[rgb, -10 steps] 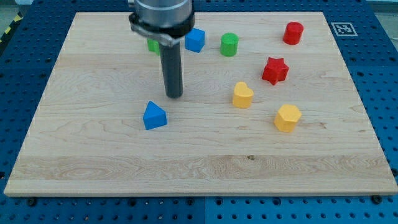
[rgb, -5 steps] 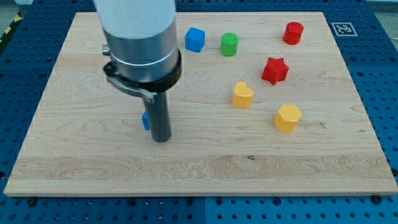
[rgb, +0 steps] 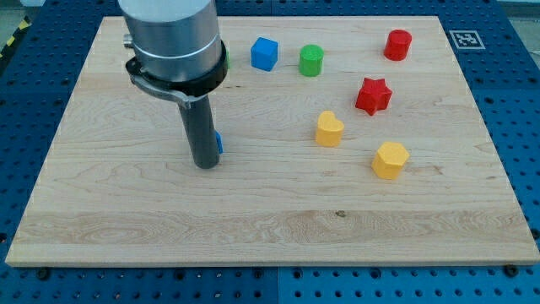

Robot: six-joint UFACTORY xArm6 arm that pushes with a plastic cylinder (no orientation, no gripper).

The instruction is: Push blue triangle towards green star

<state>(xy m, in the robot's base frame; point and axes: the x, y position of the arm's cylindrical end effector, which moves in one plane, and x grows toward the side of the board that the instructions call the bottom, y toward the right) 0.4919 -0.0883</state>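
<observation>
Blue pegboard frames a pale wooden table (rgb: 278,224), where a single arm ends in a dark rod rather than jaws — nothing here opens or shuts. My tip (rgb: 203,165) rests on the wood in the left half of the view, directly in front of the blue triangle (rgb: 218,142), which shows only as a thin blue sliver at the rod's right edge. The green star (rgb: 225,57) is almost wholly hidden behind the arm's grey body near the view's top; a green edge is all that can be seen, up and slightly right of the triangle.

A blue cube stands just right of the star; spread across the right half and well apart from the action are a green cylinder (rgb: 311,61), a red cylinder (rgb: 397,45), a red star (rgb: 373,95), a yellow heart (rgb: 329,129) and a yellow hexagon (rgb: 390,160).

By its look, the triangle is a small, light, rigid block that should slide readily on smooth wood — and may turn if pressed off-centre. A push on the middle of its near face, aimed toward the view's top, seems the soundest contact.
</observation>
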